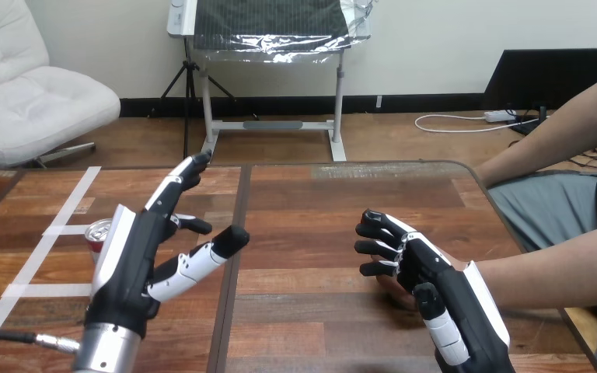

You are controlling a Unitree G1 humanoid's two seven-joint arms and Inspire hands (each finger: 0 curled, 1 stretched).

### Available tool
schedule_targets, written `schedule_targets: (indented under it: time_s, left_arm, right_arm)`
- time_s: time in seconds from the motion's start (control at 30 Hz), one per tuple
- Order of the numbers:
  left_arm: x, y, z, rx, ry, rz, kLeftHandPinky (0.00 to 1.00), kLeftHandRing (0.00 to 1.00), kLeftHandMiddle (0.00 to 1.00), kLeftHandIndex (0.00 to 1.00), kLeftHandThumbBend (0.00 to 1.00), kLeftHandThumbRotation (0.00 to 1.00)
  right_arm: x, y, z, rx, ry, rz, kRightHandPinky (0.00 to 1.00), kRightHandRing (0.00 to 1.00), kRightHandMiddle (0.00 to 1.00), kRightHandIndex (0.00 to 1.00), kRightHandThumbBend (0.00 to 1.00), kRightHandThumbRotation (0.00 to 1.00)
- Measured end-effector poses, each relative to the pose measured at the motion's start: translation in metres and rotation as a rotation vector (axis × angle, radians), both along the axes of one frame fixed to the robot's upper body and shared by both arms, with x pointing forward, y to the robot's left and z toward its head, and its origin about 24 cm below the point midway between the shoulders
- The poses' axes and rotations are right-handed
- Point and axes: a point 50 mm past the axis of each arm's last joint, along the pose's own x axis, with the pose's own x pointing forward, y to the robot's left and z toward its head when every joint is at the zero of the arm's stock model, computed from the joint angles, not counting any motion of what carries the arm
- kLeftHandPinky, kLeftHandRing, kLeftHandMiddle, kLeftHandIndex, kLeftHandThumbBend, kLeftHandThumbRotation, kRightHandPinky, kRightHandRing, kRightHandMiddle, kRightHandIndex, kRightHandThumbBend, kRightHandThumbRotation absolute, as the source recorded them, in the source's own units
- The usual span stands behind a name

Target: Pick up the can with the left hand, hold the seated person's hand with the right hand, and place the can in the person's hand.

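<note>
My left hand [136, 256], fingers spread wide; can [98, 235] at its nine o'clock, likely light, dentable, slick: grasp mid-wall.

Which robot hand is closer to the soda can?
Left. The left hand is right beside the can, partly in front of it. The right hand is far across the table, curled over the person's hand.

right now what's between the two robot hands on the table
Nothing: in the head view the stretch of wooden table between the left robot hand and the right robot hand is bare.
</note>
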Motion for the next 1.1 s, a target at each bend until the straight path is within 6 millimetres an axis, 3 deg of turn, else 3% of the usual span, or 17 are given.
schedule_targets:
  time_s: [0.53,1.1]
  left_arm:
    - [0.0059,0.0079,0.0015,0.070,0.035,0.014,0.76,0.91,0.92,0.92,1.00,0.77]
    - [0.0084,0.0086,0.0036,0.079,0.042,0.022,0.81,0.92,0.92,0.92,0.90,0.79]
  right_arm:
    - [0.0002,0.0001,-0.0001,-0.006,0.000,-0.007,0.70,0.80,0.84,0.85,1.00,0.99]
    - [0.0025,0.0002,-0.0015,-0.006,0.030,-0.009,0.70,0.81,0.85,0.85,1.00,0.97]
